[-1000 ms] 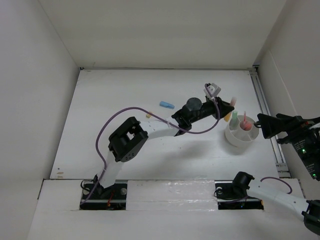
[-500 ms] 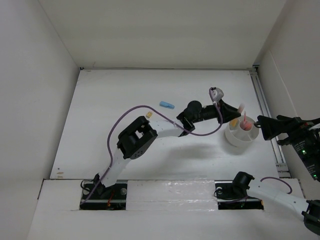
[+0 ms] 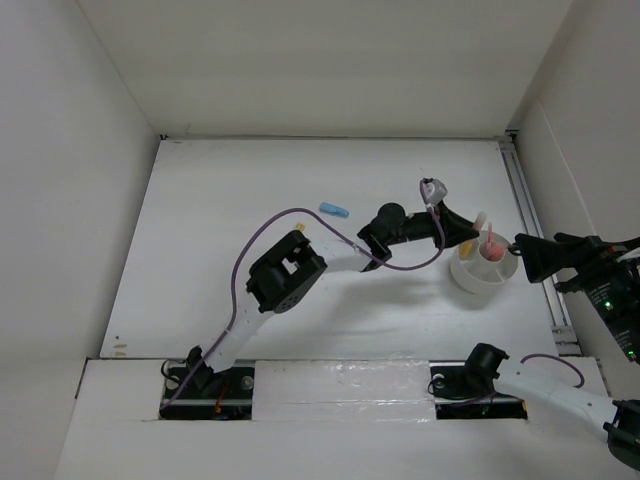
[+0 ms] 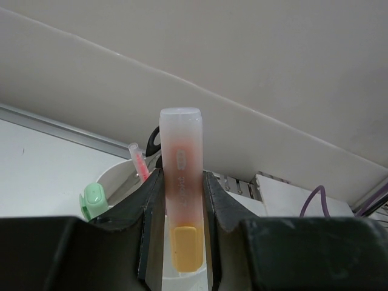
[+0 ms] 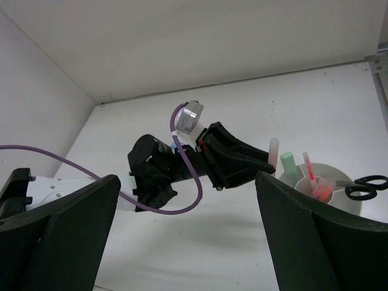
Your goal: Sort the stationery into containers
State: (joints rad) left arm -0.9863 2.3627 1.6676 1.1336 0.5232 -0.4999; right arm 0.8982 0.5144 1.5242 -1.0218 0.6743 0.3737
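My left gripper [image 3: 466, 236] is shut on a yellow-orange marker [image 4: 180, 176] with a translucent cap and holds it upright at the back-left rim of the white cup [image 3: 483, 272]. In the left wrist view the cup [image 4: 119, 177] holds a mint-green marker [image 4: 94, 197] and a pink pen [image 4: 139, 161]. A black scissors handle [image 4: 154, 138] shows behind it. The right wrist view shows the same marker [image 5: 273, 150], the cup [image 5: 341, 173] and the scissors [image 5: 367, 184]. My right gripper [image 3: 521, 255] is open and empty just right of the cup. A light-blue marker [image 3: 334, 210] lies on the table.
A tiny yellow piece [image 3: 298, 229] lies by the left arm's elbow. A metal rail [image 3: 528, 215] runs along the table's right edge, behind the cup. White walls enclose the table on three sides. The left arm's purple cable [image 3: 405, 262] loops near the cup.
My left gripper has lowered the marker a little at the cup's back-left rim. The left arm's elbow has swung right and forward. The right gripper has not moved.
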